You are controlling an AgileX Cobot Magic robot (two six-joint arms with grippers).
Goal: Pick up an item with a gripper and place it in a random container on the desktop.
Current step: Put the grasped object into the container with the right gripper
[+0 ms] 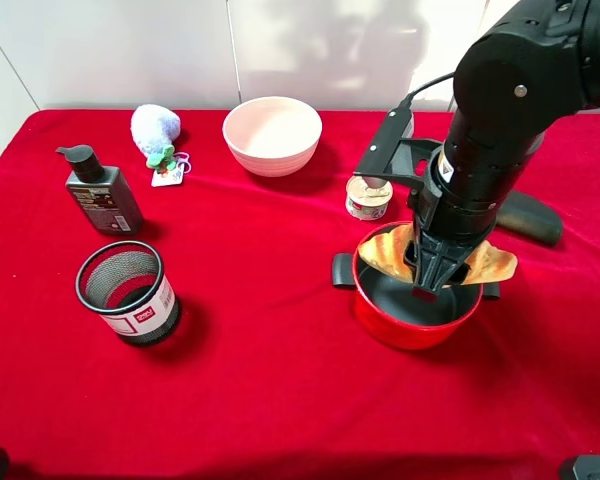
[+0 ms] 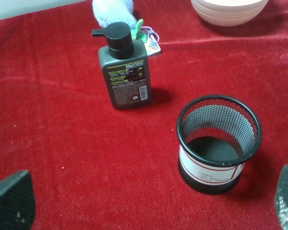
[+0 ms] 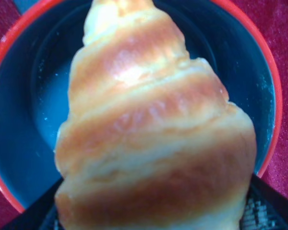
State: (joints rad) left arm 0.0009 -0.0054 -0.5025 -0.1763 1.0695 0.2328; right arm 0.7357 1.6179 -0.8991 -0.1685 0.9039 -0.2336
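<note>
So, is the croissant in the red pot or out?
Not set down: the right tool grips the croissant over the pot; its right end overhangs the rim.

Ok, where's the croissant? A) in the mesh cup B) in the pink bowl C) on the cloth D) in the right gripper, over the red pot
D: the right gripper grips the croissant above the pot, whose dark inside shows beneath it in the wrist view.

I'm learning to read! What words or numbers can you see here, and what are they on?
"Men's": on the dark pump bottle; its other print is too small.
Mesh cup label: print too blurred.
Tin can label: too small.
Toy tag: too blurred.
</note>
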